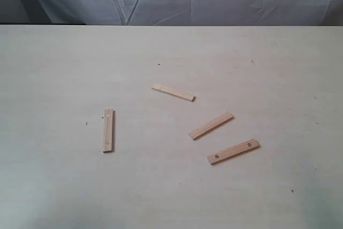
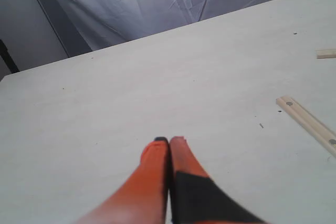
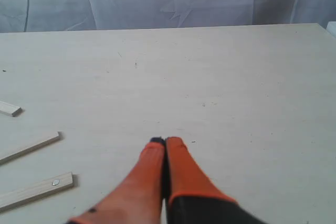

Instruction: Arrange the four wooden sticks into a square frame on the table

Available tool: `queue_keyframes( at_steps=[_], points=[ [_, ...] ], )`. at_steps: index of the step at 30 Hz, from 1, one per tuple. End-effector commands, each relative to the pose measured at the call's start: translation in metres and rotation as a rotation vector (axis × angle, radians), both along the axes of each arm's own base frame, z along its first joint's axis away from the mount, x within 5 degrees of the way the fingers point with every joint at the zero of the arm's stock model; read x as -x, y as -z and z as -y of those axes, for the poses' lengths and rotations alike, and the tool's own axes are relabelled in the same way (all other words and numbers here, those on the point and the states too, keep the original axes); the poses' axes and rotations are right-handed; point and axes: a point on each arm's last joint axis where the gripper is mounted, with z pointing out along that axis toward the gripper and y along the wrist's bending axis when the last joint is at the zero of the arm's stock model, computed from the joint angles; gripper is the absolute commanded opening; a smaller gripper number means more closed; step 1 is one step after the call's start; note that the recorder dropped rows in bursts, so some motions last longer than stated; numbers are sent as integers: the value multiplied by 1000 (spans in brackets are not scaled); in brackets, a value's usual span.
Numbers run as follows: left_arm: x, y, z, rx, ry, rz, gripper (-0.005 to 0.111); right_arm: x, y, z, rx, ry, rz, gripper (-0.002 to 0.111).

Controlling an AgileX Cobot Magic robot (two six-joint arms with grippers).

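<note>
While the left tool (image 2: pixel 169 141) and right tool (image 3: pixel 165 141) are pinched closed and empty, the table (image 1: pixel 53 197) carries, all apart, a left stick (image 1: pixel 108 131), a far middle stick (image 1: pixel 173 92), a right stick (image 1: pixel 211 125) and a nearest stick (image 1: pixel 233 151).

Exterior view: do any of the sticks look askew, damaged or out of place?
Nothing looks damaged. The four flat light-tan wooden sticks simply lie scattered on the pale cream table, apart from one another and at different angles, forming no square.
</note>
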Motion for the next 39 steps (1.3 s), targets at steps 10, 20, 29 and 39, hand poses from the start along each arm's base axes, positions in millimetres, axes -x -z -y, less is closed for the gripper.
queue_keyframes(
  at_steps=[10,20,29,39],
  points=[
    [0,0,0,0,-6,14,0,0,-1,0,1,6,18,0],
    [0,0,0,-6,-6,14,0,0,-1,0,1,6,18,0],
    [0,0,-1,-11,-7,14,0,0,-1,0,1,6,18,0],
    [-3,-18,3,-51,34,210,0,0,-1,0,1,6,18,0]
  ],
)
